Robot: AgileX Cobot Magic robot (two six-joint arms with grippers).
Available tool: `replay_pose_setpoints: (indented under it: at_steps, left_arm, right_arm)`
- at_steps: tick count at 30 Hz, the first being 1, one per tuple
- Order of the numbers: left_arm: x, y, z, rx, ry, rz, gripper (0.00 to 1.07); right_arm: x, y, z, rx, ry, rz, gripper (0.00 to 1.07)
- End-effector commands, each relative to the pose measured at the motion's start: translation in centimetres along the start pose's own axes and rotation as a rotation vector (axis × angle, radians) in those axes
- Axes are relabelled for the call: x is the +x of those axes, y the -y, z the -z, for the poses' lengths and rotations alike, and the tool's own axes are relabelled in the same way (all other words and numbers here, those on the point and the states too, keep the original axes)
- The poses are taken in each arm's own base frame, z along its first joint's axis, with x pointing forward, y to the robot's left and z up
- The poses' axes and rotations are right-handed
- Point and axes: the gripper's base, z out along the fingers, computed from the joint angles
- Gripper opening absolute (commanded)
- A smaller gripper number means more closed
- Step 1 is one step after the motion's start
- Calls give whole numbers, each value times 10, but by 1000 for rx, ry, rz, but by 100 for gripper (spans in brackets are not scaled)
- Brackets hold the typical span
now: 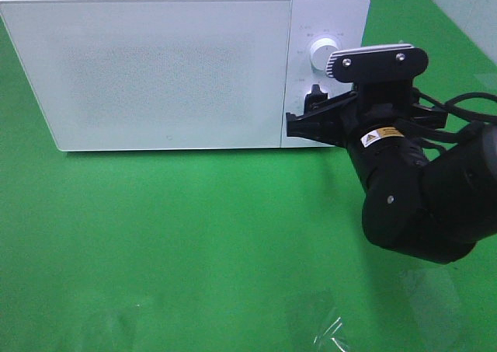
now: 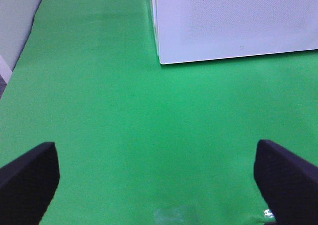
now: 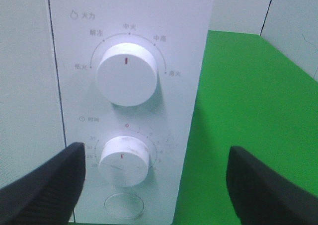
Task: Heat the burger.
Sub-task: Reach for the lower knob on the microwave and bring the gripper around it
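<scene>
Exterior high view showed the right gripper [image 1: 303, 117], fingers wide and empty, squared up to the timer dial [image 3: 124, 160] at the shut microwave's [image 1: 155, 64] 3 o'clock end, probably to start heating, while the left wrist view showed the left gripper [image 2: 159, 180] wide open; the burger was unseen, presumably inside.

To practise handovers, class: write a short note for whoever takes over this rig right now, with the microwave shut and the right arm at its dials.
Left gripper: open, empty, over the green cloth.
Right gripper: open, holding nothing, facing the lower dial on the control panel.
Burger: not in view. The microwave has its door shut, so whether the burger is inside cannot be told.
Done: door closed.
Left: confirm the burger is inside, then turn the lower dial, whose mark seems near zero.
</scene>
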Motion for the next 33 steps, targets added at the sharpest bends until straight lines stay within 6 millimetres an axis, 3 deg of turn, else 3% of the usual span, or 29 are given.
replay_pose_setpoints:
  at_steps: [1,6,17,33]
  left_arm:
    - [1,0,2,-7,28,-2,100]
    - [1,0,2,-7,28,-2,100]
    - [1,0,2,-7,28,-2,100]
    - [1,0,2,-7,28,-2,100]
  right_arm:
    - [-2,-6,-9,40,111,25,74]
    - [4,-15,-21,43,112,22,74]
    - [20,-14,-45,70,71,21,74]
    - [29,-12,-56,42,50,-30,74]
